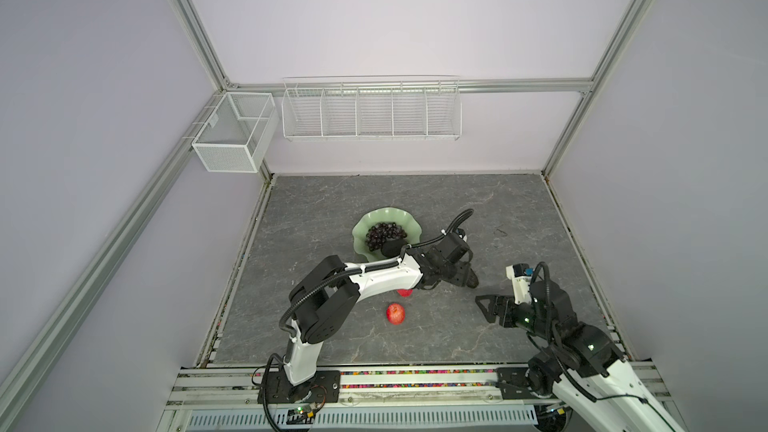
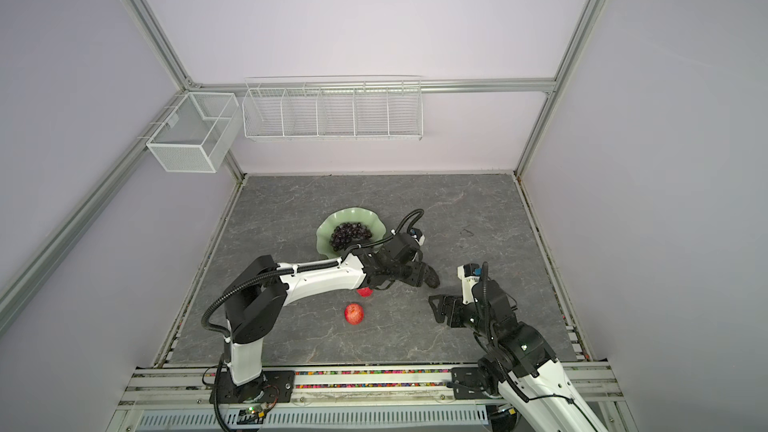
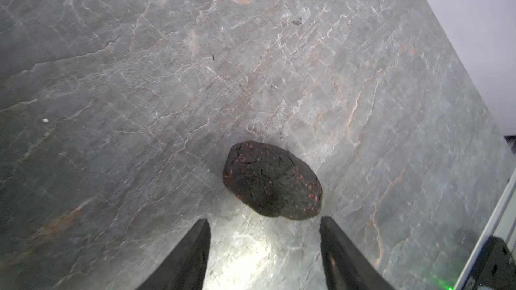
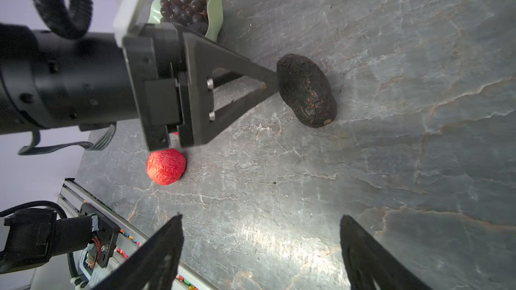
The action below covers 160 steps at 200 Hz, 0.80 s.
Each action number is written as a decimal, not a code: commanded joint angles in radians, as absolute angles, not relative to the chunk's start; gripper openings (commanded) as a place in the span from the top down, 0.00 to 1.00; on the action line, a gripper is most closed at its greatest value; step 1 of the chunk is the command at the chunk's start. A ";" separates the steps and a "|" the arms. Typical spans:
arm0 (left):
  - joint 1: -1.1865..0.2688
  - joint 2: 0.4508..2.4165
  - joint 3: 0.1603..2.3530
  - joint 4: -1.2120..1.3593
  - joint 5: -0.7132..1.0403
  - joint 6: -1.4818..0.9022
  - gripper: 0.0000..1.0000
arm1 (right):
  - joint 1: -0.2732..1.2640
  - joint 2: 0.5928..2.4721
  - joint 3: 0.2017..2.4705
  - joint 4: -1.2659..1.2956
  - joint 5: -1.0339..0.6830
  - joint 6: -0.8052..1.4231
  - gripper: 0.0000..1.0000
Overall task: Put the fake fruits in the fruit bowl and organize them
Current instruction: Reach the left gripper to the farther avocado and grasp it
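The avocado (image 3: 272, 181) is being approached by the left gripper (image 3: 265, 221). Its jaws are being held apart and empty, with the tips just short of the fruit, slightly right of the middle of the bench (image 1: 415, 197). The right gripper (image 4: 261, 216) is being held parted and empty nearer the right edge.

The grapes (image 1: 384, 234) are being carried in the fruit bowl (image 1: 376, 214) at mid-bench. An apple (image 1: 395, 313) is being seen toward the front edge, and a second apple (image 1: 404, 292) is being half hidden by the left arm.

If the jaws are being closed too soon, the rounded avocado is likely being pushed or rolled away, and a tip-only pinch risks a slip. No legible writing or brand is being shown.
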State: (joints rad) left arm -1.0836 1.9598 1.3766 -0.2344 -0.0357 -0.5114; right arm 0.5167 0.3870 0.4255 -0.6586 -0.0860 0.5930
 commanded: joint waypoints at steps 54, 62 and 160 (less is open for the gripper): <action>-1.118 2.046 1.438 -0.206 -0.077 -0.753 0.29 | 0.514 0.328 0.404 -0.685 -0.106 0.585 0.11; -1.120 2.061 1.455 -0.209 -0.070 -0.753 0.28 | 0.514 0.313 0.400 -0.687 -0.102 0.590 0.11; -1.129 2.229 1.658 -0.404 -0.157 -0.711 0.34 | 0.514 0.278 0.399 -0.687 -0.100 0.592 0.11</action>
